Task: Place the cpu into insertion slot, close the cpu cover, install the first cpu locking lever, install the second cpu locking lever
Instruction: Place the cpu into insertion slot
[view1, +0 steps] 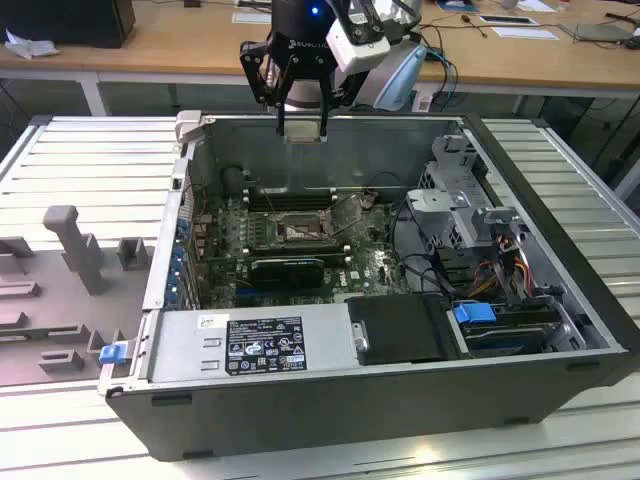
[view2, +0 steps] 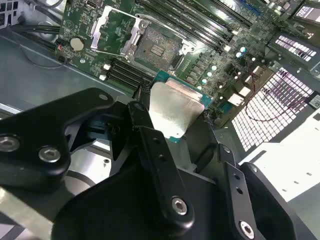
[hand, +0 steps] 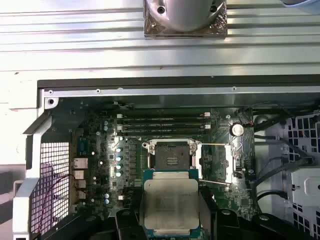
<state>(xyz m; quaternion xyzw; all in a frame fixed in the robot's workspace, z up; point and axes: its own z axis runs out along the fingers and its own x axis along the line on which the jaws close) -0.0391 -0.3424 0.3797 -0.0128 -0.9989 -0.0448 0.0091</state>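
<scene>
1. I am gripping the cpu (hand: 170, 202), a small thin square chip with a pale silver-grey metal face and a green rim. My black end effector (hand: 170, 220) is clamped on 2 of its opposite edges, and in the second wrist view a finger (view2: 142, 117) is pressing against 1 side.
2. In the exterior view, I am holding the chip in the air near the far wall of the open grey metal computer case (view1: 400, 150), which is lying on the ribbed metal desk (view1: 90, 150). The chip is well above the green circuit board (hand: 100, 165) and apart from it.
3. I am judging the chip light and stiff, but slick on its metal face and fragile underneath. The bare edges look like the safe place to take hold, with the face level.
4. The insertion slot (hand: 172, 156), a square black-framed socket with a tan-gold pin field, is lying open and bare. The cpu cover (hand: 220, 160), a thin silver-grey frame plate, is swung open to 1 side of it. The thin wire locking levers (hand: 216, 145) are standing released beside it.
5. Long narrow black memory slots (hand: 162, 125) are sitting just beside the socket. A long black ribbed card (view1: 288, 268) is lying on its other side.
6. The grey drive cage (view1: 460, 190) and loose cables (view1: 500, 270) are crowding the case on the exterior view's right. I am judging that the open cover and raised levers stand closest in the way.
</scene>
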